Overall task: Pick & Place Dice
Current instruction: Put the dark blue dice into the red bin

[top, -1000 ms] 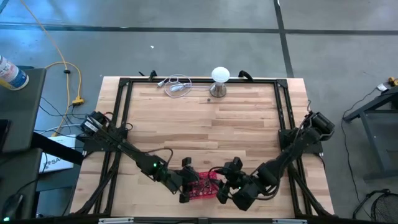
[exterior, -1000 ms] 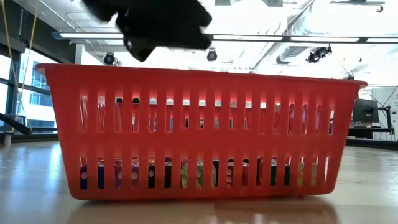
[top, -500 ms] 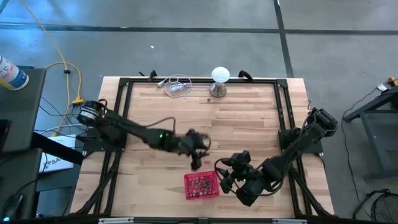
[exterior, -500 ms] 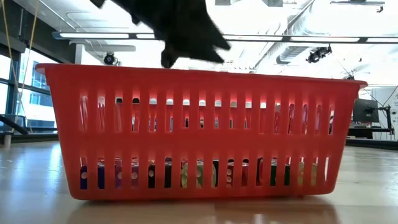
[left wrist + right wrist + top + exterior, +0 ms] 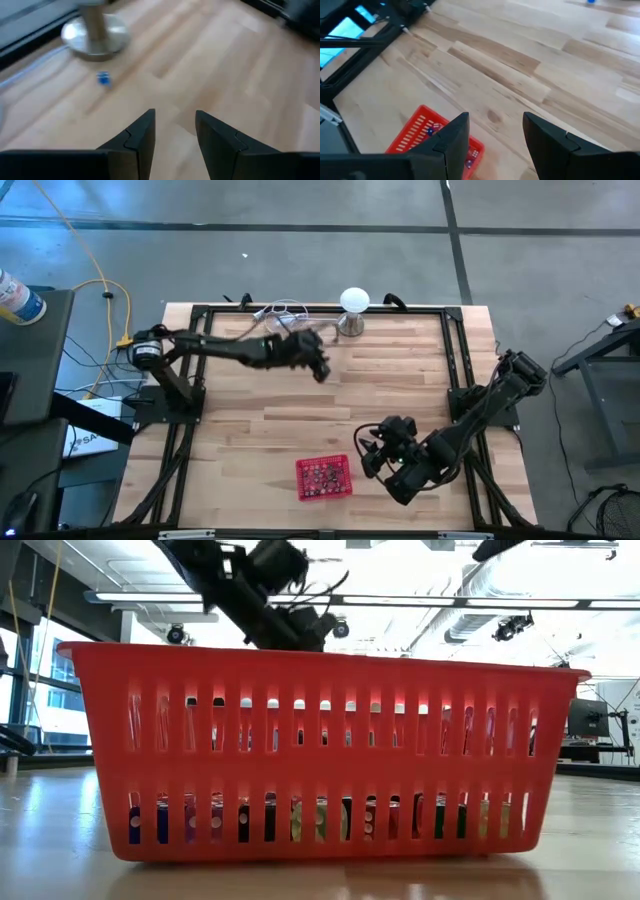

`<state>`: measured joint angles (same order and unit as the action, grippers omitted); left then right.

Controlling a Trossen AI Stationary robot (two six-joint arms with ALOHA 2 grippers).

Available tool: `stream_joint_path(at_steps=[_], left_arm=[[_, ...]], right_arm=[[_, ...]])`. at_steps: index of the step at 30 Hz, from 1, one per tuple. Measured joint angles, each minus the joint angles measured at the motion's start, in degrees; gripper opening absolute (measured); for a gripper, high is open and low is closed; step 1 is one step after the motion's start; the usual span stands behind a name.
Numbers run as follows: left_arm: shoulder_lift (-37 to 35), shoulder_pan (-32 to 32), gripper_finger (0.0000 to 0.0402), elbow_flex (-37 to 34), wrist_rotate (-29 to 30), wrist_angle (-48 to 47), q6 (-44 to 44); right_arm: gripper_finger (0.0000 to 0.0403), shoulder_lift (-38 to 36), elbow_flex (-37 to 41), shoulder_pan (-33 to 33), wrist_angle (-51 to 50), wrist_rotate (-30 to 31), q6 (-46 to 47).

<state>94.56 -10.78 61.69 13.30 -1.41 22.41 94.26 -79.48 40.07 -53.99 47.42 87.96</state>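
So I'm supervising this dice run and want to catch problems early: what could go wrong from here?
The blue die lies close to the metal stand, so the open left gripper could bump the stand when reaching for it. The die is tiny, so the fingers may miss it or flick it away.

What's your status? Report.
Left end effector open, empty, near blue die by stand. Right end effector open beside basket. Nothing blocking.

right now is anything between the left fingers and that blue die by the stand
Nothing visible. In the left wrist view the left gripper is open and empty, and only bare wooden table lies between it and the blue die, which sits apart from the metal stand.
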Motion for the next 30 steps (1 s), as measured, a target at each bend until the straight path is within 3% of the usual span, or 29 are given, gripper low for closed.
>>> stream_joint_path(at_steps=[7, 12, 21, 30], left_arm=[[1.3, -10.8, 0.0126, 0.9, -6.7, -0.4, 5.5], [7.7, -13.3, 0.0109, 7.3, -14.7, -4.6, 5.9], [21.6, -12.7, 0.0104, 27.6, -13.4, -22.1, -0.2], [24.3, -15.2, 0.0104, 28.7, -11.3, -21.6, -5.0]], right_arm=[[0.0177, -0.8, 0.0, -1.4, -2.5, -1.4, 4.6], [0.0177, -0.7, 0.0, -3.9, -2.7, -1.5, 5.4], [0.0177, -0.7, 0.0, -7.3, -2.0, -1.2, 4.9], [0.0177, -0.7, 0.0, -7.2, -2.5, -1.4, 5.4]])
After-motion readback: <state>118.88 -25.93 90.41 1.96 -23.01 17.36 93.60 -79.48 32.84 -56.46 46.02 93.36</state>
